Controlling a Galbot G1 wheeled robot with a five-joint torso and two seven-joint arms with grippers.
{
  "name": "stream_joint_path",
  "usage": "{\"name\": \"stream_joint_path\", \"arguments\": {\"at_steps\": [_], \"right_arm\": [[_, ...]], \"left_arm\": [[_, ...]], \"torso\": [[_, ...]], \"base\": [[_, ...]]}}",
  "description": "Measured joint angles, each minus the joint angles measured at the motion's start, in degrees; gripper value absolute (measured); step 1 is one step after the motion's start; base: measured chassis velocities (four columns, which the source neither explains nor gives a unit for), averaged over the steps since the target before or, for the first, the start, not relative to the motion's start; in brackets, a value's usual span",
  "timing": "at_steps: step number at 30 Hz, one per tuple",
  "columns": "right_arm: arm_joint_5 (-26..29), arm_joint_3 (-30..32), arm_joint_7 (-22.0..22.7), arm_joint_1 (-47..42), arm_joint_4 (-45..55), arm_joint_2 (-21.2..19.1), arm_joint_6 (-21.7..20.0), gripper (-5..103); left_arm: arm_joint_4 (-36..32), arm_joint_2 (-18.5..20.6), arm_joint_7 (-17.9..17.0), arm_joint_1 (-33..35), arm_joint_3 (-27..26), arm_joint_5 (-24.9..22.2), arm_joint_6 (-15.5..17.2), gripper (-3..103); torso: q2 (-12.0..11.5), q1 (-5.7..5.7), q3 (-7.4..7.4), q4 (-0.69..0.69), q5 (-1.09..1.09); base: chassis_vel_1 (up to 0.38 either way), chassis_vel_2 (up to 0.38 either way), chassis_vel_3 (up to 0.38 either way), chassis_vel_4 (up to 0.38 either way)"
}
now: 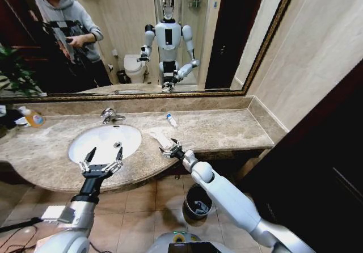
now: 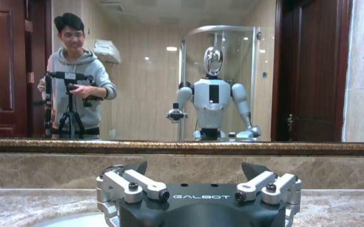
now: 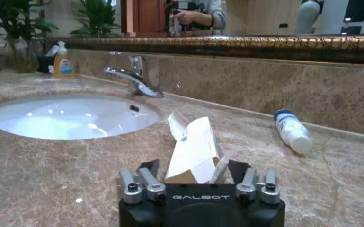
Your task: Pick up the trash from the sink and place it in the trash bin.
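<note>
Left gripper [image 1: 102, 156]: hovered over the near rim of the sink [image 1: 105, 143], fingers spread wide, nothing between them.
Right gripper [image 1: 172, 150]: low on the countertop [image 1: 227, 129] just right of the sink, fingers still open around the near end of the white box [image 3: 193, 151].
White box: lay flat on the marble, stretched from the right gripper toward the far side, beside the basin's right edge.
Small bottle [image 3: 292, 131]: white with a blue cap, on its side on the countertop, right of the box and farther back, near the backsplash, well apart from both grippers.
Sink: white oval basin, nothing seen inside but the drain.
Faucet [image 1: 110, 116]: chrome, at the far rim of the sink.
Bin [image 1: 198, 202]: round, black, on the tiled floor below the counter edge, under the right arm; something pale seen inside.
Soap bottle [image 1: 33, 117]: orange soap, far left on the countertop.
Mirror [image 1: 142, 32]: along the far wall.
</note>
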Motion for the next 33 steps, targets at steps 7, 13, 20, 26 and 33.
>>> {"name": "stream_joint_path", "arguments": {"at_steps": [7,13,20,26,33], "right_arm": [[-0.03,0.64,0.05,-0.12,-0.13,0.22,0.18,50],[0.10,1.08,0.06,-0.27,-0.36,0.17,0.34,28],[0.61,1.41,0.07,-0.63,0.48,-0.53,0.31,2],[1.54,2.29,-0.49,-1.36,1.91,-1.39,0.60,0],[3.05,4.54,-1.99,-3.27,4.56,-2.84,1.75,0]], "left_arm": [[0.00,0.00,0.00,0.00,0.00,0.00,0.00,100],[0.00,0.00,0.00,0.00,0.00,0.00,0.00,100],[0.00,0.00,0.00,0.00,0.00,0.00,0.00,100],[0.00,0.00,0.00,0.00,0.00,0.00,0.00,100],[0.00,0.00,0.00,0.00,0.00,0.00,0.00,100]], "torso": [[0.00,0.00,0.00,0.00,0.01],[0.00,0.00,0.00,0.00,0.01],[0.00,0.00,0.00,0.00,0.01],[0.00,0.00,0.00,0.00,0.01],[0.00,0.00,0.00,0.01,0.02]], "base": [[0.000,0.000,0.000,0.000],[0.000,0.000,0.000,0.000],[0.000,0.000,0.000,0.000],[0.000,0.000,0.000,0.000],[0.000,0.000,0.000,0.000]]}}
